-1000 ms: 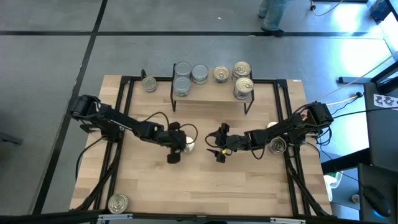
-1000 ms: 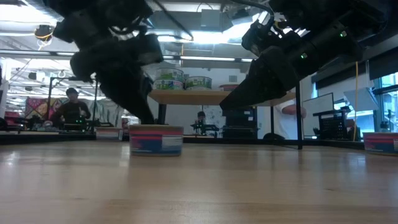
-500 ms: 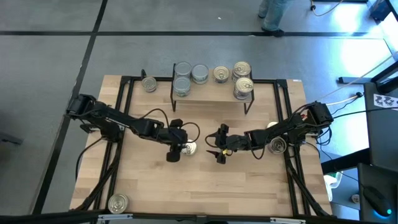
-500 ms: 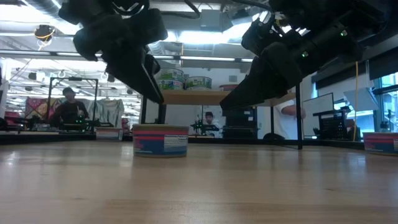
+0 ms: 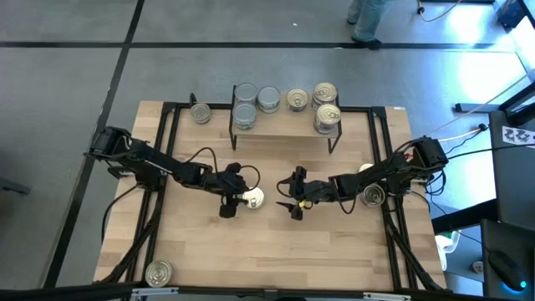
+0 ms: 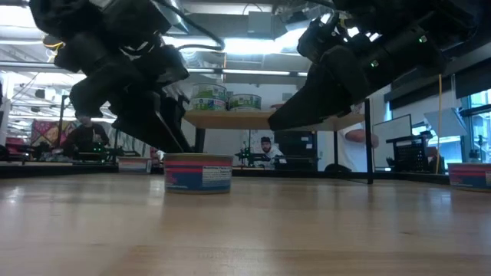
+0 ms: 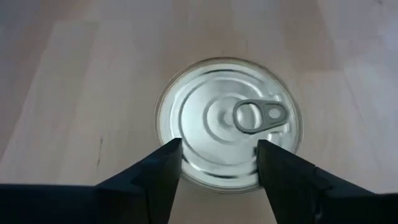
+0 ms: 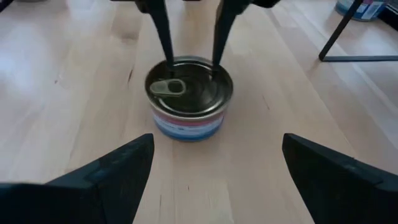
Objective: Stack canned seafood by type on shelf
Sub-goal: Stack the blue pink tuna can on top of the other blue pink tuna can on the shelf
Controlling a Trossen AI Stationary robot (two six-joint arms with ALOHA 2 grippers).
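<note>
A short tin (image 5: 253, 198) with a silver-grey pull-tab top (image 7: 229, 121) and a red-and-blue label (image 6: 198, 173) stands on its base at the table's middle. My left gripper (image 5: 239, 198) is open at the tin's left, its fingertips over the near part of the top (image 8: 186, 71). My right gripper (image 5: 287, 197) hangs open to the tin's right, well clear of it. The shelf (image 5: 284, 127) at the far edge carries silver-topped tins (image 5: 245, 104) on its left and gold-topped tins (image 5: 326, 105) on its right. My left gripper's fingertips (image 7: 171, 152) come slanting down from the table's left, over the top of the tin near its left rim (image 7: 186, 168). I cannot tell whether they touch the top or hover just above it. The tin stands upright on the table.
Loose tins (image 5: 373, 196) lie left of the shelf (image 5: 200, 112), at the near-left corner (image 5: 159, 272) and under my right arm. Black frame rails (image 5: 167, 134) run along the table's sides. Bare wood lies toward the near edge. People show in the room beyond the table.
My left gripper has opened from shut and drawn back a little toward the table's left edge. The tin stays upright on the table.
</note>
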